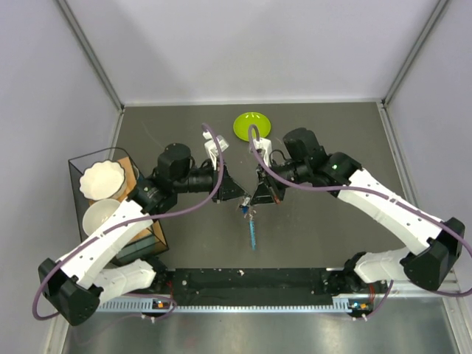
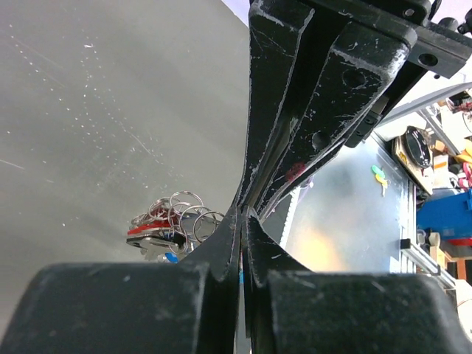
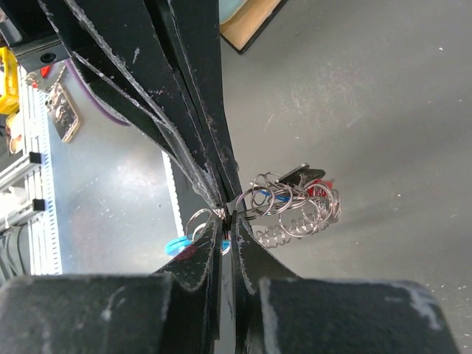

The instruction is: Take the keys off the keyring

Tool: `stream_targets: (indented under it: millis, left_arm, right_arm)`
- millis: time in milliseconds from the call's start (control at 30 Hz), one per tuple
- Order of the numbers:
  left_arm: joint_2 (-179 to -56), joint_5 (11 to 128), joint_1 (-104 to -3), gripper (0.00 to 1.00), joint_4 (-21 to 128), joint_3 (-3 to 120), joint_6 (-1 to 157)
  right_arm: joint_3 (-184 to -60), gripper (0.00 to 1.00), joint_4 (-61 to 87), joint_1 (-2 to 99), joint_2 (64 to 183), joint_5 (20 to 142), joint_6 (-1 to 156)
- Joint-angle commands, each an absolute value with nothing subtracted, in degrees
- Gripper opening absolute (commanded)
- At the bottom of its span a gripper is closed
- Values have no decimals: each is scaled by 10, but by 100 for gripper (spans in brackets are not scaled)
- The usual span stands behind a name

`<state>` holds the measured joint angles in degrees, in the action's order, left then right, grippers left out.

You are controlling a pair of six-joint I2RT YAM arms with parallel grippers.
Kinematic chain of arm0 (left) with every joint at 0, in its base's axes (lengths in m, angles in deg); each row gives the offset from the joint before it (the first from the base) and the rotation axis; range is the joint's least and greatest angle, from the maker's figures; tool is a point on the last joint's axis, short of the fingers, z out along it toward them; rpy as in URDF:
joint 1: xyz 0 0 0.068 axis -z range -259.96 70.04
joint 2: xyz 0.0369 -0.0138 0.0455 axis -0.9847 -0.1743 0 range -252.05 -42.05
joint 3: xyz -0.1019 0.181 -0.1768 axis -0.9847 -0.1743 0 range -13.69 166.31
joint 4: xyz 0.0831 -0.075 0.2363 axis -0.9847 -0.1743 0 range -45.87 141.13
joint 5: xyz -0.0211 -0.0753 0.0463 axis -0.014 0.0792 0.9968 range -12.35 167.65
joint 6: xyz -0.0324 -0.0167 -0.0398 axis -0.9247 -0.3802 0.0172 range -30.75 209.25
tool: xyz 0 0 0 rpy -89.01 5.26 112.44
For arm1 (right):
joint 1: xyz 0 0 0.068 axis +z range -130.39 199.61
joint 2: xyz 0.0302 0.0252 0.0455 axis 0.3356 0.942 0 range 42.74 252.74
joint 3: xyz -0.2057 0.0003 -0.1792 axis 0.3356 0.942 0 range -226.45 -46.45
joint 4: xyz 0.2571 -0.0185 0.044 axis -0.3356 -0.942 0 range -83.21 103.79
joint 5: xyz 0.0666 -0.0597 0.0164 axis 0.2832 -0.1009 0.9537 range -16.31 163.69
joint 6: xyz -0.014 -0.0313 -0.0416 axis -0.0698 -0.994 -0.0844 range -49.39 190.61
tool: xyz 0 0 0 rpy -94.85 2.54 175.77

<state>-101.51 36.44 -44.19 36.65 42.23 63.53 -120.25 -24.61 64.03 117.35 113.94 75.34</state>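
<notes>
Both grippers meet tip to tip over the middle of the table. My left gripper point(image 1: 240, 198) point(image 2: 243, 215) is shut. My right gripper point(image 1: 255, 198) point(image 3: 227, 221) is shut on a wire ring of the keyring point(image 3: 284, 210). The keys point(image 1: 243, 209), with red and blue heads, hang in a bunch of small rings just below the tips. They show left of the tips in the left wrist view point(image 2: 166, 225) and right of them in the right wrist view point(image 3: 306, 184). The keyring's bright blue piece point(image 1: 253, 233) point(image 3: 175, 245) trails toward me.
A lime-green round plate point(image 1: 251, 125) lies at the back centre, behind the right arm. A black-framed box point(image 1: 122, 158) holding white bowls stands at the left. A black rail point(image 1: 243, 280) runs along the near edge between the arm bases.
</notes>
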Motion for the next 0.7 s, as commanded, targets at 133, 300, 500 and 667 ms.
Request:
stream_targets:
  millis: [133, 300, 500, 667]
  left_arm:
    - [-1000, 437, -442, 0, 295, 458, 686]
    - [-1002, 475, -441, 0, 250, 465, 705]
    - [-999, 505, -441, 0, 225, 465, 711]
    - [-1002, 514, -441, 0, 211, 470, 712]
  right_arm:
    - [-1198, 0, -199, 643, 1115, 1105, 751]
    - [-1196, 0, -198, 643, 1109, 1082, 745]
    - [-1199, 0, -197, 640, 1104, 1046, 747]
    - [-1202, 0, -191, 637, 1101, 1030, 746]
